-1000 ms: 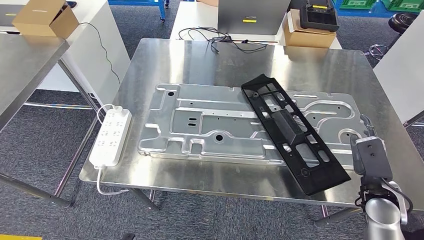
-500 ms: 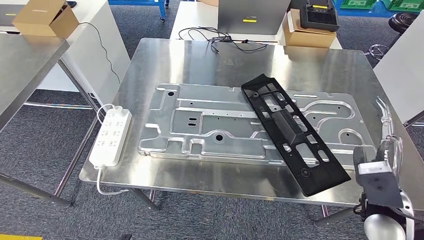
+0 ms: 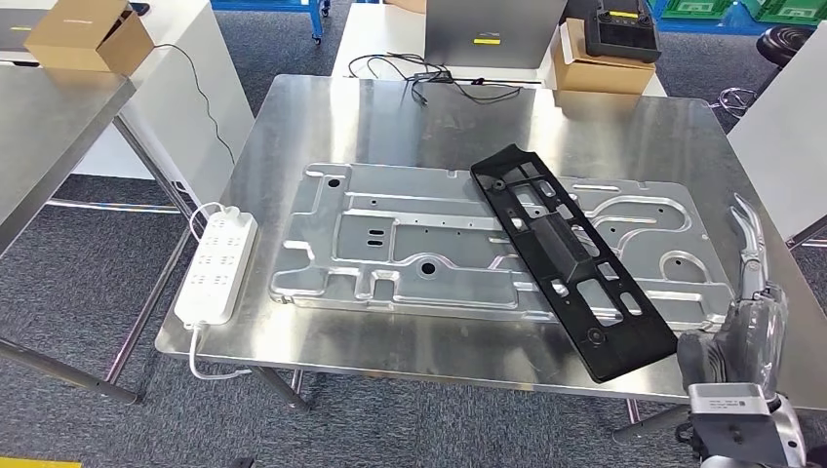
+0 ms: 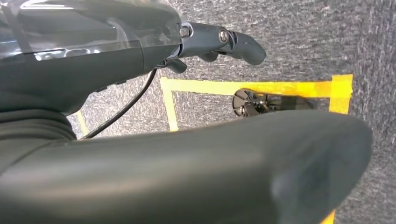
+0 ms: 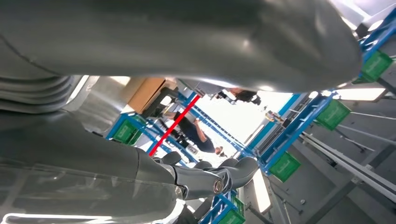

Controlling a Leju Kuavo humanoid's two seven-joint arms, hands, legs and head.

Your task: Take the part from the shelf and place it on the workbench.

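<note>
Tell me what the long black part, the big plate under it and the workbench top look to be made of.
Black part: probably moulded plastic, judging by its matte, non-reflective surface with ribs and cut-outs. Large plate: looks like stamped aluminium or steel, dull silver with pressed ridges and holes. Workbench top: apparently brushed stainless steel, showing blurred reflections and a faint grain. The exact alloys cannot be told from the look.

Large stamped metal plate [image 3: 410, 244] lying flat, one end just beside right-hand fingers [image 3: 749, 239]. White power strip [image 3: 216, 268] well apart from those fingers, past the plate's other end. Black cables [image 3: 439, 78] and cardboard box [image 3: 605, 68] well beyond the fingertips. Yellow floor tape [image 4: 261, 87] on grey carpet [image 4: 303, 28] past left-hand fingers [image 4: 233, 42]. Blue racks [image 5: 299, 126] with green bins [image 5: 285, 165] behind right-hand fingers.
</note>
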